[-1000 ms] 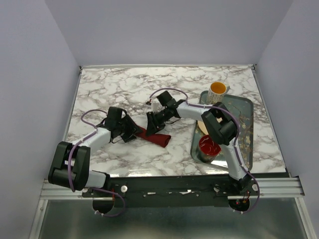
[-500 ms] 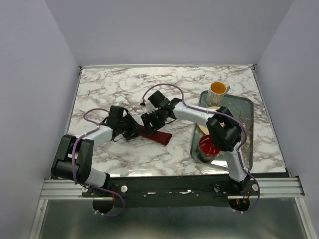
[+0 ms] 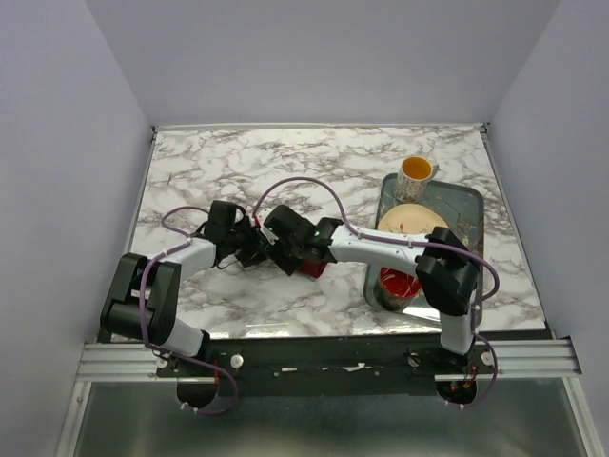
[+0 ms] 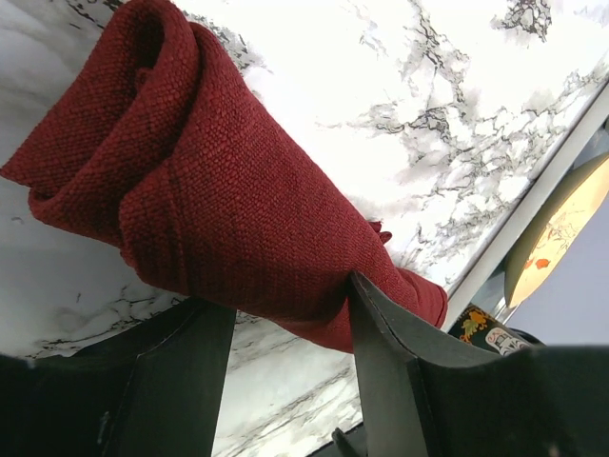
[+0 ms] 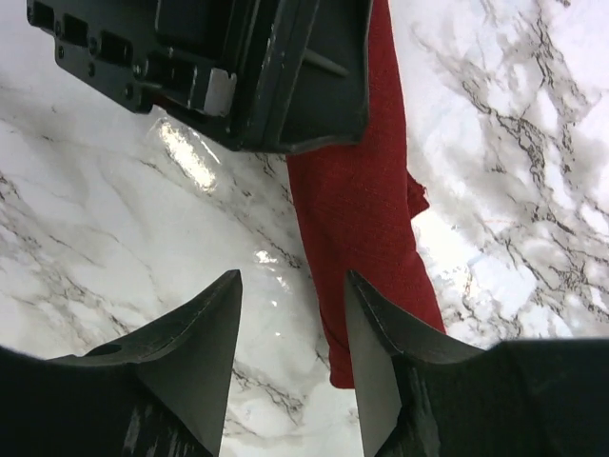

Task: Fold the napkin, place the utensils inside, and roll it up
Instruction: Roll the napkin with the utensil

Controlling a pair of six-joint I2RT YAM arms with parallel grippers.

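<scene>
The napkin [image 4: 228,200] is a dark red roll lying on the marble, its open end at the upper left of the left wrist view. My left gripper [image 4: 290,297] is partly closed, and its right fingertip [image 4: 366,300] presses against the side of the roll. My right gripper [image 5: 293,278] is open over the roll's other end [image 5: 366,228], with bare marble between its fingers. From above, both grippers [image 3: 252,248] [image 3: 285,249] crowd together over the napkin [image 3: 312,268], and only a small red part shows. The utensils are hidden.
A metal tray [image 3: 468,202] stands at the right with a cream plate [image 3: 415,218] and a red bowl [image 3: 400,283] on it. A yellow-lined mug [image 3: 417,171] sits at its far corner. The left gripper's body [image 5: 238,67] fills the top of the right wrist view.
My right arm has risen a little and turned, and its gripper is still over the napkin beside the left gripper, now covering most of the cloth. The left gripper has barely moved.
</scene>
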